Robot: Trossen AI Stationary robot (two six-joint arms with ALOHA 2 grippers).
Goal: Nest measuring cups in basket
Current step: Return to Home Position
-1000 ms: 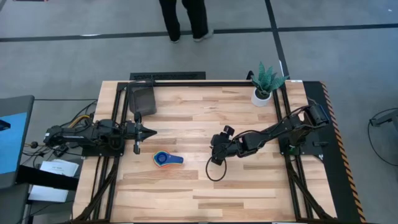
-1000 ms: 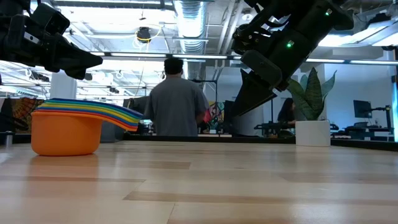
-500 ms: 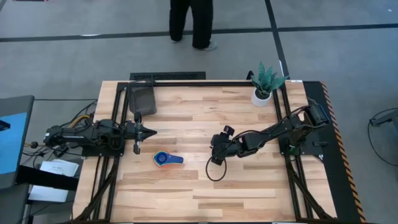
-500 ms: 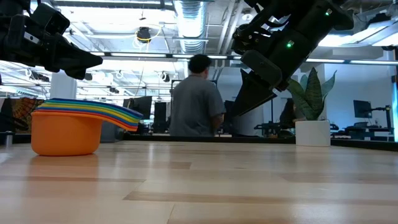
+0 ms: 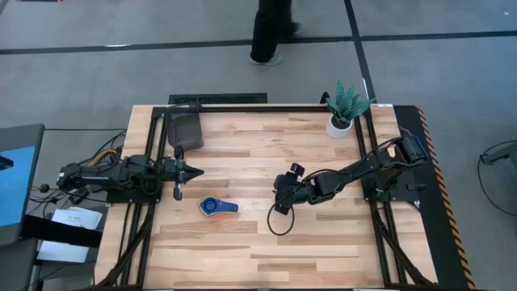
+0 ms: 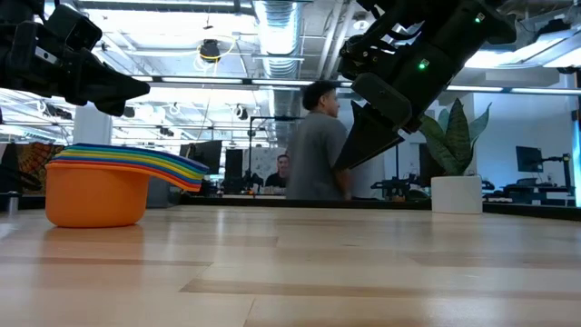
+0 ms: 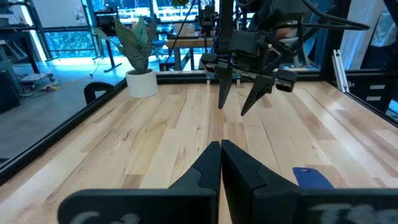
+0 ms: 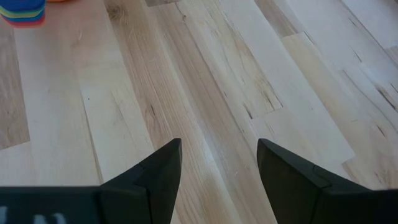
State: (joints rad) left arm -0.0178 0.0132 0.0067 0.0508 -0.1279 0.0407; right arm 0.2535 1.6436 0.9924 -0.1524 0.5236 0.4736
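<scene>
The measuring cups [image 5: 214, 206] stand nested in one stack on the table, left of centre. The orange one [image 6: 95, 193] is at the bottom and rests on its base, and the coloured handles [image 6: 168, 165] fan out together. The dark basket [image 5: 184, 127] stands at the table's far left corner, with none of the cups in it. My left gripper [image 5: 194, 170] is shut and points level from the left edge, just beyond the stack. My right gripper [image 5: 280, 198] hangs open above the table's middle, slanting down, to the right of the cups, with nothing between its fingers [image 8: 163, 163].
A white pot with a green plant [image 5: 341, 120] stands at the far right corner. A black cable loop [image 5: 279, 222] sticks out from my right arm, clear of the table. A person [image 6: 320, 145] walks in the room beyond the far edge. Bare wood lies between the grippers.
Both arms and the cups have kept still. The person beyond the table's far edge has walked toward the right.
</scene>
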